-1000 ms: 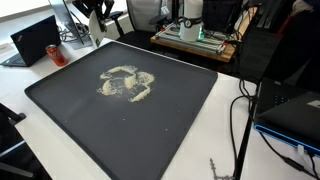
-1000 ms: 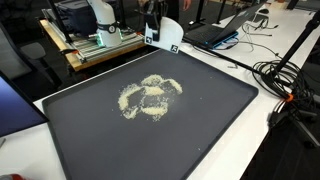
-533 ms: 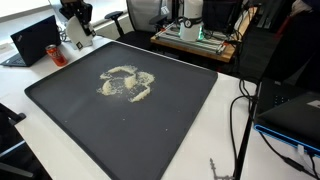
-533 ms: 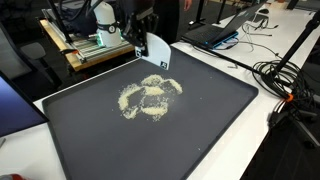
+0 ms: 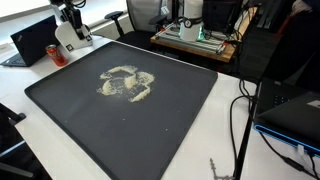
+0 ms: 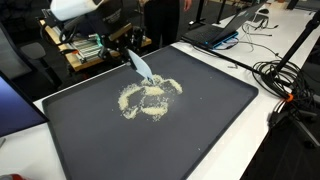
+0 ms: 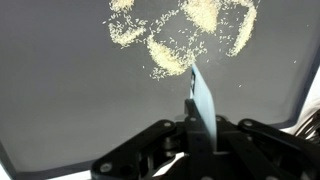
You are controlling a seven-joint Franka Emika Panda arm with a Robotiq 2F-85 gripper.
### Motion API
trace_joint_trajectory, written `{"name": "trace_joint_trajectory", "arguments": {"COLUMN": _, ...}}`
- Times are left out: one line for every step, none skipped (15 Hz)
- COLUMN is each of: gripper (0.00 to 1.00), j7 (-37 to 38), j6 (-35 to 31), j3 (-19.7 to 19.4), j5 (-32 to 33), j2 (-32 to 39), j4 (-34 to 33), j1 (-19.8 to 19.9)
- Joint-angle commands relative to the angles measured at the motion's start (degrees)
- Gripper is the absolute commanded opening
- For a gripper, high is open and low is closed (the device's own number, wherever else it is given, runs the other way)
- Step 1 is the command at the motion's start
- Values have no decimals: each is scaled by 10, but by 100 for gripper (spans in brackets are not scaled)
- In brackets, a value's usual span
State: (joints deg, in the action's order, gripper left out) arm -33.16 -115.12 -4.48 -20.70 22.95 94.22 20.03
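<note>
My gripper (image 7: 200, 128) is shut on a thin pale blue card (image 7: 203, 95) that stands upright between the jaws. Its tip points at a scattered pile of pale grains (image 7: 190, 35). The grains lie in loose rings on a large black mat (image 7: 70, 90). In an exterior view the card (image 6: 141, 67) hangs tilted above the mat, close behind the grains (image 6: 150, 97). In another exterior view the arm (image 5: 70, 28) appears at the mat's far left corner, away from the grains (image 5: 127, 84).
A laptop (image 5: 35, 40) and a red can (image 5: 55, 52) sit on the white table beside the mat. Black cables (image 5: 240, 110) trail off its side. A cart with equipment (image 6: 95, 45), another laptop (image 6: 215, 35) and more cables (image 6: 285, 80) surround the mat.
The arm has swung in over the mat toward the grains with the card in the gripper. The card is now lower and nearer the grains. The grains have not moved.
</note>
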Motion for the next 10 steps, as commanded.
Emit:
{"name": "trace_joint_trajectory", "arguments": {"gripper": 1, "j7": 21, "j6": -26, "j3": -4, "j5": -44, "j2": -15, "j4": 38, "j1": 17}}
{"name": "trace_joint_trajectory", "arguments": {"gripper": 1, "j7": 20, "j6": -30, "j3": -5, "j5": -51, "j2": -17, "j4": 46, "j1": 21}}
{"name": "trace_joint_trajectory", "arguments": {"gripper": 1, "j7": 22, "j6": -43, "j3": -6, "j5": -58, "j2": -21, "j4": 60, "j1": 25}}
{"name": "trace_joint_trajectory", "arguments": {"gripper": 1, "j7": 24, "j6": -55, "j3": -8, "j5": -65, "j2": -24, "j4": 74, "j1": 27}}
{"name": "trace_joint_trajectory", "arguments": {"gripper": 1, "j7": 23, "j6": -67, "j3": -9, "j5": -74, "j2": -26, "j4": 85, "j1": 31}}
{"name": "trace_joint_trajectory", "arguments": {"gripper": 1, "j7": 25, "j6": -79, "j3": -9, "j5": -85, "j2": -28, "j4": 96, "j1": 34}}
{"name": "trace_joint_trajectory", "arguments": {"gripper": 1, "j7": 14, "j6": -94, "j3": -7, "j5": -99, "j2": -33, "j4": 112, "j1": 37}}
{"name": "trace_joint_trajectory", "arguments": {"gripper": 4, "j7": 21, "j6": -67, "j3": -10, "j5": -68, "j2": -3, "j4": 65, "j1": 31}}
{"name": "trace_joint_trajectory", "arguments": {"gripper": 4, "j7": 21, "j6": -77, "j3": -11, "j5": -76, "j2": -5, "j4": 76, "j1": 32}}
{"name": "trace_joint_trajectory", "arguments": {"gripper": 4, "j7": 21, "j6": -81, "j3": -11, "j5": -80, "j2": -8, "j4": 83, "j1": 33}}
